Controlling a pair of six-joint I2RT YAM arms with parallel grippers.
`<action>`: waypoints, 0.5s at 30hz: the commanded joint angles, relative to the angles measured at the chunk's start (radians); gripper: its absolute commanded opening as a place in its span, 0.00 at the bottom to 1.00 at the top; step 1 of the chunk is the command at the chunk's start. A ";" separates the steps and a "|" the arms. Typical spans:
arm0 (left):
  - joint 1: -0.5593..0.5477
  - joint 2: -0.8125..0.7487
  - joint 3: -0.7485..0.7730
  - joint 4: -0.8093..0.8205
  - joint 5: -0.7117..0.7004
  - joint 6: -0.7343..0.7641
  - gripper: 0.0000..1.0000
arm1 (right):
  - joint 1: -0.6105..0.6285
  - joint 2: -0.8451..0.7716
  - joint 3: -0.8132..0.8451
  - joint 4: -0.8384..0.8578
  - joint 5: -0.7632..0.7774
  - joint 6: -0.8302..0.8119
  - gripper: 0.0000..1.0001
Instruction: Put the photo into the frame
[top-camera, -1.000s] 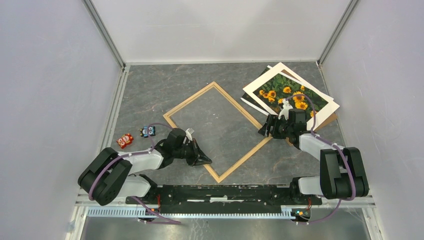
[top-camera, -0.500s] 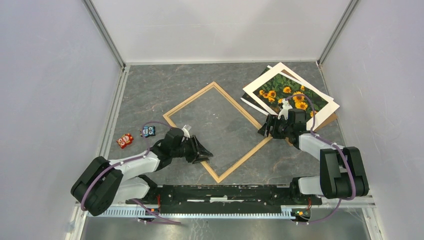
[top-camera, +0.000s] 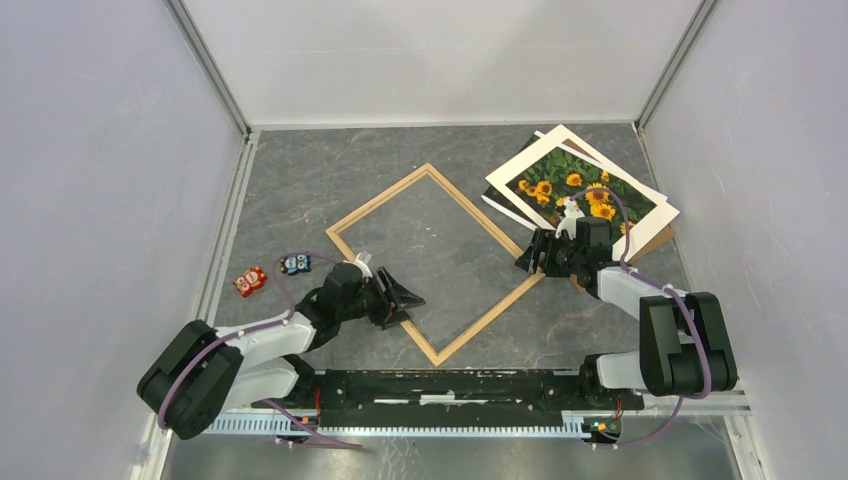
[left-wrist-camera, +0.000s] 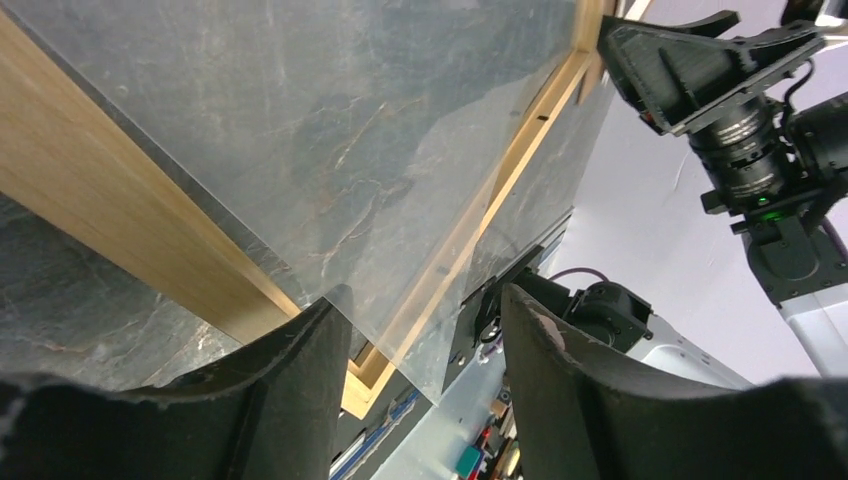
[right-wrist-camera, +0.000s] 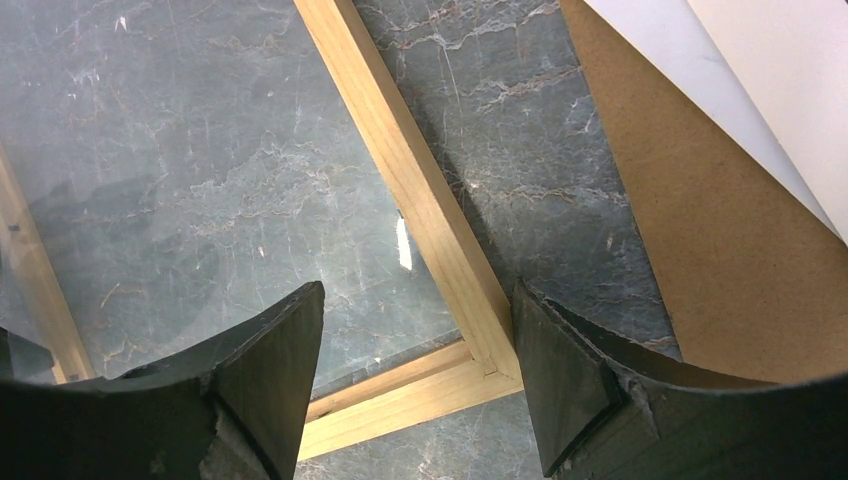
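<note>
The frame (top-camera: 384, 203), thin light wood strips, lies as a diamond in the middle of the table, with a clear pane (left-wrist-camera: 380, 120) resting in it. My left gripper (top-camera: 408, 303) is open at the frame's lower left strip (left-wrist-camera: 120, 220). The pane's corner lies between its spread fingers (left-wrist-camera: 300, 370), touching neither clearly. The photo (top-camera: 580, 190) of orange sunflowers lies face up at the back right on a stack of sheets. My right gripper (top-camera: 527, 262) is part shut around the frame's right corner (right-wrist-camera: 470, 350), holding it steady.
A brown backing board (right-wrist-camera: 700, 250) and a white sheet (right-wrist-camera: 760, 90) lie under the photo, right of the frame. A small red object (top-camera: 250, 281) and a small blue one (top-camera: 295, 263) sit at the left. Pale walls enclose the table on three sides.
My left gripper has gone from shut to open and shifted a little toward the back at the frame's lower left strip. The right arm has not moved.
</note>
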 joint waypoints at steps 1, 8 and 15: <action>-0.001 -0.076 0.010 -0.021 -0.067 0.010 0.65 | 0.011 0.016 -0.038 -0.039 0.003 -0.016 0.75; -0.001 -0.019 0.056 0.008 -0.095 -0.017 0.58 | 0.011 -0.008 -0.056 -0.031 0.003 -0.010 0.75; -0.003 0.001 0.005 0.064 -0.157 -0.100 0.53 | 0.011 -0.002 -0.064 -0.026 0.015 -0.014 0.75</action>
